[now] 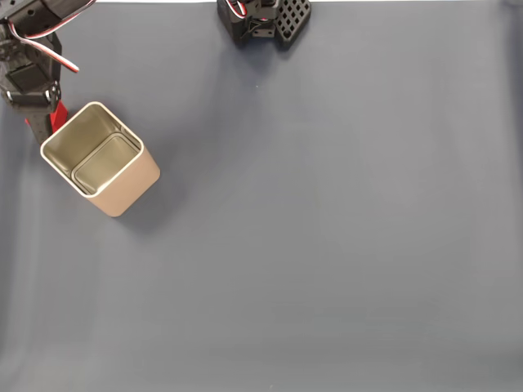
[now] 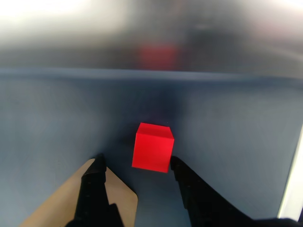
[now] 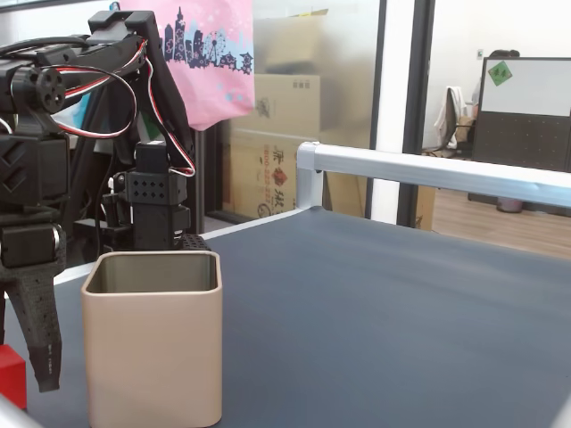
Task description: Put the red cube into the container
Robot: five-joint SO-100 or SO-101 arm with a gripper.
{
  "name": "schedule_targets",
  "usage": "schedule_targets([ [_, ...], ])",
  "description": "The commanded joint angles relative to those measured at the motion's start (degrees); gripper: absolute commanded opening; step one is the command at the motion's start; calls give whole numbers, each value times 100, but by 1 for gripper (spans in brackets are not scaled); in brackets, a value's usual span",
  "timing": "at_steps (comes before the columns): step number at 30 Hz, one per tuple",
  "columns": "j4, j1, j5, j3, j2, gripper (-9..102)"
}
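The red cube (image 2: pixel 152 146) rests on the grey mat, just ahead of my gripper (image 2: pixel 136 163). The gripper is open, with one dark finger on each side of the cube's near edge. In a fixed view from above, a sliver of the cube (image 1: pixel 55 117) shows beside the gripper (image 1: pixel 45 118) at the far left, just behind the container (image 1: pixel 131 186). The container is a beige square tin, upright and empty, with a shiny inside. From the side, the cube (image 3: pixel 9 374) lies at the left edge, a finger (image 3: pixel 42 348) stands beside it, and the container (image 3: pixel 152 357) is to their right.
The arm's black base (image 1: pixel 263 20) is fixed at the top edge of the grey mat (image 1: pixel 327 245). A metal rail (image 3: pixel 428 169) runs along the table's far side. The mat spreads open to the right of the tin.
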Motion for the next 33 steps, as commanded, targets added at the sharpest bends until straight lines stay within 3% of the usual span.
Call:
schedule_targets([
  [1, -62, 62, -44, -220, 70, 30],
  [16, -62, 141, -97, -185, 53, 19],
  [24, -62, 229, -167, -185, 62, 3],
  [33, -53, 229, -237, -193, 167, 0],
])
